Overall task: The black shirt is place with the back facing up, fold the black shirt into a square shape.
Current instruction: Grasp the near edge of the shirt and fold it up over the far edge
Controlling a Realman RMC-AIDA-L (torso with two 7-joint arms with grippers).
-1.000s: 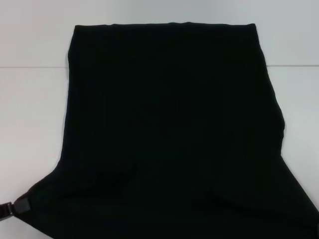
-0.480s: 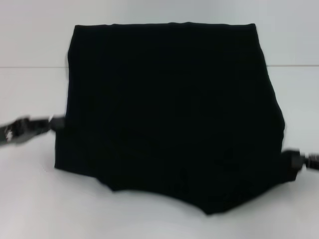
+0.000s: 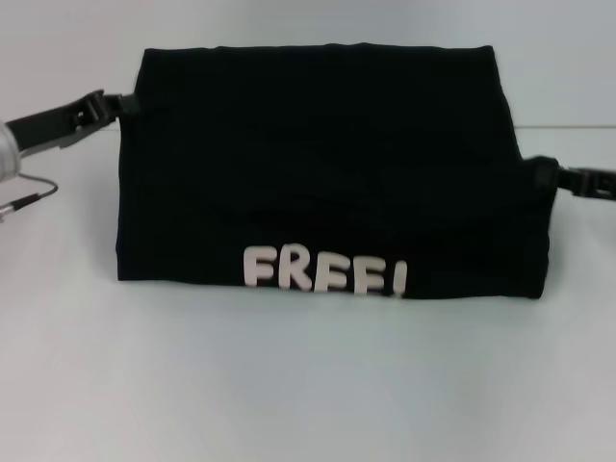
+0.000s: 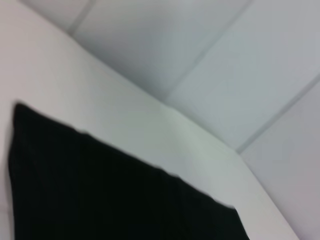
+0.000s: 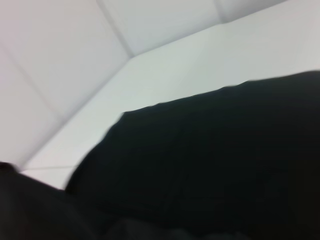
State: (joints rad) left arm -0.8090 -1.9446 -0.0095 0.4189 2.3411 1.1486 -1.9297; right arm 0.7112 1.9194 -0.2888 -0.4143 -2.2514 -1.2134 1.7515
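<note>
The black shirt (image 3: 327,164) lies on the white table (image 3: 289,385), its near part lifted and carried over toward the far edge. White letters "FREE" (image 3: 322,271) show along the near fold line. My left gripper (image 3: 125,102) is at the shirt's far left corner and is shut on the cloth edge. At the shirt's right side my right gripper (image 3: 541,173) is shut on the cloth edge too. The left wrist view shows the black shirt (image 4: 100,195) against the table and wall. In the right wrist view the black shirt (image 5: 210,165) fills the lower part of the frame close up.
Bare white table surface surrounds the shirt, with a wide strip in front of the fold. A white wall (image 3: 289,24) rises just behind the shirt's far edge. A thin cable (image 3: 29,197) hangs under the left arm.
Both grippers have moved up and away from me with the shirt's near edge, turning it over the far part. The near outline is now a straight fold, and white letters have appeared.
</note>
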